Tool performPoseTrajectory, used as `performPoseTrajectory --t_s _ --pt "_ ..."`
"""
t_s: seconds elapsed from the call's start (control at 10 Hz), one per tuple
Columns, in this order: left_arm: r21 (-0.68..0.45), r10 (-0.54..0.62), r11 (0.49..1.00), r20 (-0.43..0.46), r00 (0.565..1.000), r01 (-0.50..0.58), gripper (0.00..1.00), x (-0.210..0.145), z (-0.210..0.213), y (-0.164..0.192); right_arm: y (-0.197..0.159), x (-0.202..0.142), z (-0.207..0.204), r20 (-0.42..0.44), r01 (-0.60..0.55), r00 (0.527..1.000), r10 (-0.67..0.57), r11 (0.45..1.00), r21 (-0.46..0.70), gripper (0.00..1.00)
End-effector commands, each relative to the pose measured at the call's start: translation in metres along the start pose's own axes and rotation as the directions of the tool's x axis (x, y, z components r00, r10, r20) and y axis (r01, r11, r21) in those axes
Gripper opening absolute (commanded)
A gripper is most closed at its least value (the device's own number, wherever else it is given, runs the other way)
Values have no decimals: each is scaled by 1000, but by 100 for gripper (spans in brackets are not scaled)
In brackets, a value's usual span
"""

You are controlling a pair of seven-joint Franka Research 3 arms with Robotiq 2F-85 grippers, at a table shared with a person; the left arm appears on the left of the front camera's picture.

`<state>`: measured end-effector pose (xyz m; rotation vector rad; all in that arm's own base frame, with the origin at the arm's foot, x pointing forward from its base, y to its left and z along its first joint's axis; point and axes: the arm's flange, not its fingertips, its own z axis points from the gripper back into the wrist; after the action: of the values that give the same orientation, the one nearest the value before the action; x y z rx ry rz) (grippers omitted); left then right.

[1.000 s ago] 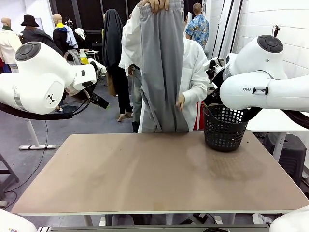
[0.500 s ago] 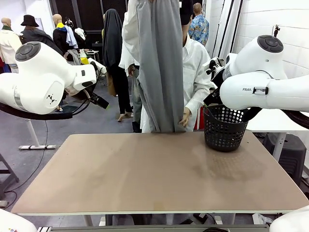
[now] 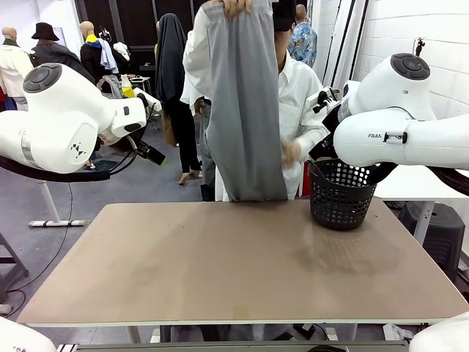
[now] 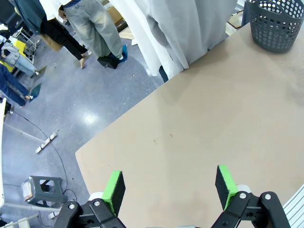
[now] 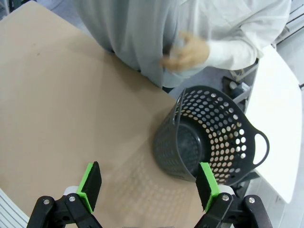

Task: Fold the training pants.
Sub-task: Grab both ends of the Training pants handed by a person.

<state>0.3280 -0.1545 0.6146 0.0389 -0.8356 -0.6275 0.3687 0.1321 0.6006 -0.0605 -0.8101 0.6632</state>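
Note:
A person at the far side holds the light grey training pants up by the waistband, and they hang full length with the hems hidden behind the table's far edge. The person's other hand is beside the cloth. The same pants hang at the top of the right wrist view and show as pale cloth in the left wrist view. My left gripper is open above the bare brown table. My right gripper is open too, above the table near the basket.
A black mesh basket stands at the table's far right, also seen as the basket and the basket. Both white arms are raised at the table's sides. Other people stand behind.
The person has shifted the hanging pants slightly and moved the free hand up beside them. Both arms have stayed still.

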Motion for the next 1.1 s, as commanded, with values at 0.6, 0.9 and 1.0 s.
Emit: performPoseTrajectory --t_s 0.6,0.9,1.0 --pt "3 -6 1000 -1 1000 6 100 0 0 1 0 1 1 2 -2 1000 2 1000 -1 100" --pt "3 -6 1000 -1 1000 6 100 0 0 1 0 1 1 2 -2 1000 2 1000 -1 100" --pt "3 -6 1000 -1 1000 6 100 0 0 1 0 1 1 2 -2 1000 2 1000 -1 100"
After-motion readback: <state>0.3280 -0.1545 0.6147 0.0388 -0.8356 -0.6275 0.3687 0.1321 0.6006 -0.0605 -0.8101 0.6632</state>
